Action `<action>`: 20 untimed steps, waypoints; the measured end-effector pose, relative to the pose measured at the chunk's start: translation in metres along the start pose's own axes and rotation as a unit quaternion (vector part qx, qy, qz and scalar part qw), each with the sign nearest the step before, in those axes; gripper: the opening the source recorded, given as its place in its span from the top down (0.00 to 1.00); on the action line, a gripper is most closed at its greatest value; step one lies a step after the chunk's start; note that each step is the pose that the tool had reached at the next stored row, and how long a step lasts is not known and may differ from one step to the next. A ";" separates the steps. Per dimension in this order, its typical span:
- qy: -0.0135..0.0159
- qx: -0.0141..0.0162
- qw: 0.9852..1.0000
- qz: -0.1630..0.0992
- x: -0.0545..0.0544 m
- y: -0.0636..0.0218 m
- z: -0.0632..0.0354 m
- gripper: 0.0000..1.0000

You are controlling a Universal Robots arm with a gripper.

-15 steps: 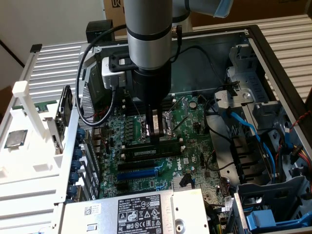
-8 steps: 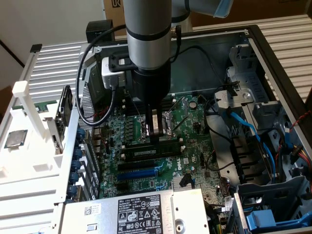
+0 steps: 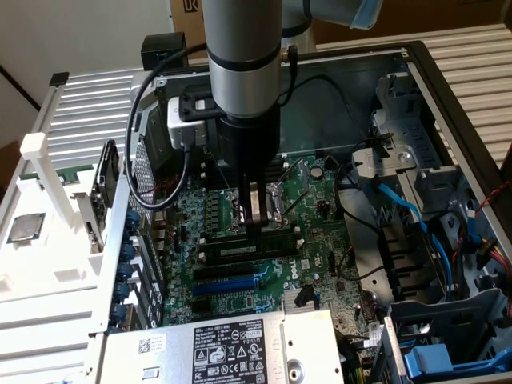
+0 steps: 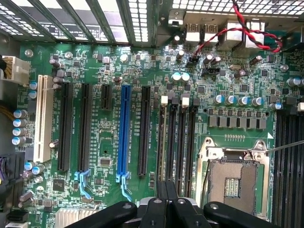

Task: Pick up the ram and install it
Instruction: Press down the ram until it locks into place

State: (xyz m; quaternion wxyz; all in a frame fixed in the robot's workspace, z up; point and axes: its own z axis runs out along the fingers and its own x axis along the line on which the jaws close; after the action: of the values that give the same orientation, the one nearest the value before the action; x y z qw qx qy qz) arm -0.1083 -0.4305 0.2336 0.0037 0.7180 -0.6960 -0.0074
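The ram (image 3: 244,248), a dark green strip with black chips and a small white label, stands on edge in a memory slot on the motherboard (image 3: 316,240), just in front of the processor socket. My gripper (image 3: 257,224) comes straight down onto the ram's top edge, its two fingers shut together with nothing between them. Whether the tips touch the ram or hover just above it is unclear. In the wrist view the shut fingers (image 4: 161,192) sit over the row of black memory slots (image 4: 176,142). There the ram shows at most edge-on and I cannot make it out.
The open processor socket (image 4: 232,178) lies beside the slots. Expansion slots, one blue (image 4: 125,133), run parallel. The case holds the power supply (image 3: 232,348) in front, drive cages and blue cables (image 3: 416,232) at the exterior view's right. A silver processor chip (image 3: 26,228) rests outside the case.
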 end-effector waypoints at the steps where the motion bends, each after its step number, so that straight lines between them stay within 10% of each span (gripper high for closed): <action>1: 0.000 0.000 1.000 0.000 0.000 0.0000 0.0007 0.90; 20: 0.000 -0.002 1.000 0.000 0.002 0.0000 0.0052 0.90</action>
State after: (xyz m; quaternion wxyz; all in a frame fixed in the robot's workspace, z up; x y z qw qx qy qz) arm -0.1083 -0.4323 0.2284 0.0048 0.7180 -0.6960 -0.0085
